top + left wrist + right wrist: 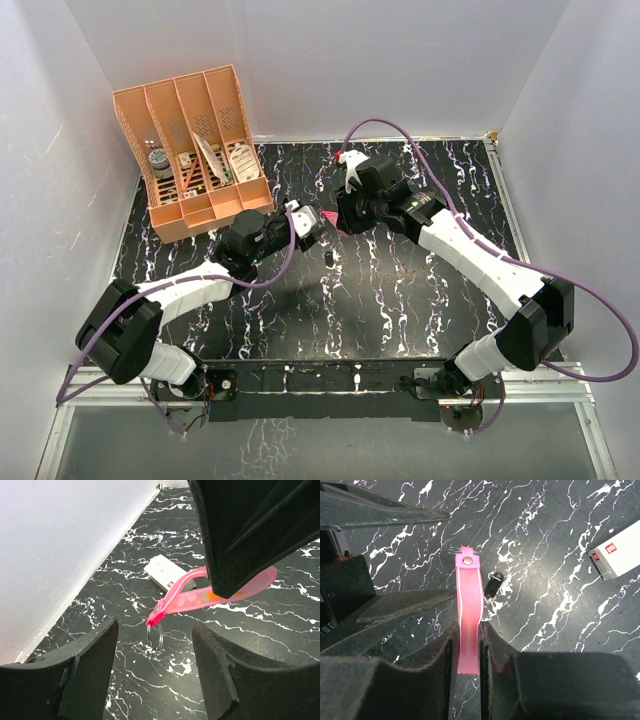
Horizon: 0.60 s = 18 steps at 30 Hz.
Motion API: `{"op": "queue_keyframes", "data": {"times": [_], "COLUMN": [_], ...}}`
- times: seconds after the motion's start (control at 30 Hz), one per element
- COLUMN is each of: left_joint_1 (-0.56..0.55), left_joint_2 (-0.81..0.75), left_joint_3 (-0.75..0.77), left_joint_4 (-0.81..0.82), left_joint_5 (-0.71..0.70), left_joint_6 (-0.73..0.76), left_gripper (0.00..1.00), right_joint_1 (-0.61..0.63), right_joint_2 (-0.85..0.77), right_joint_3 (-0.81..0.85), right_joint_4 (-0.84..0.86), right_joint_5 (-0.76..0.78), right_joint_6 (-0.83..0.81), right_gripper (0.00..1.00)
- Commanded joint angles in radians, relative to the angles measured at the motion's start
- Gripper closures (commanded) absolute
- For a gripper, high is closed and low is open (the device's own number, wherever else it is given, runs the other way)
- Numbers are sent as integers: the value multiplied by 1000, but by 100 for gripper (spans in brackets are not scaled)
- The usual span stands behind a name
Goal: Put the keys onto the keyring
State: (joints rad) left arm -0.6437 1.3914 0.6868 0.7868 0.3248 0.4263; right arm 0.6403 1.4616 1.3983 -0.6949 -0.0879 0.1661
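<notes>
— Where is the keyring?
— In the right claw. Its fingers pinch the pink strip flat between them, and the ring hangs from the strip's free end, off the tabletop.
— And the key?
— Lying on the tabletop, just beside the ring end in the right wrist view.
— The arms?
— Both reach inward and meet mid-table, claw facing claw. The left claw is spread wide and holds nothing. The ring is just ahead of its gap.
— Room around them?
— A white box lies near. An orange rack sits well apart at the back-left corner.
</notes>
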Motion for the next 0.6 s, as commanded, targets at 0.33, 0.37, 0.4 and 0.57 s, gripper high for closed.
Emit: {"op": "queue_keyframes", "data": {"times": [0.33, 0.37, 0.4, 0.57], "left_joint_1": [-5, -6, -7, -12], "left_joint_2": [61, 66, 72, 87], "left_joint_3": [88, 91, 94, 101], "left_joint_4": [64, 65, 62, 45], "left_joint_5": [103, 105, 105, 111], "left_joint_6": [3, 5, 8, 20], "left_gripper": [64, 64, 65, 65], "right_joint_1": [2, 2, 2, 2], "right_joint_2": [-24, -24, -26, -28], "right_joint_3": [32, 31, 32, 33], "right_joint_4": [22, 22, 21, 18], "right_joint_5": [-35, -35, -35, -36], "right_joint_6": [-2, -3, -3, -2], "right_gripper": [82, 82, 82, 82]}}
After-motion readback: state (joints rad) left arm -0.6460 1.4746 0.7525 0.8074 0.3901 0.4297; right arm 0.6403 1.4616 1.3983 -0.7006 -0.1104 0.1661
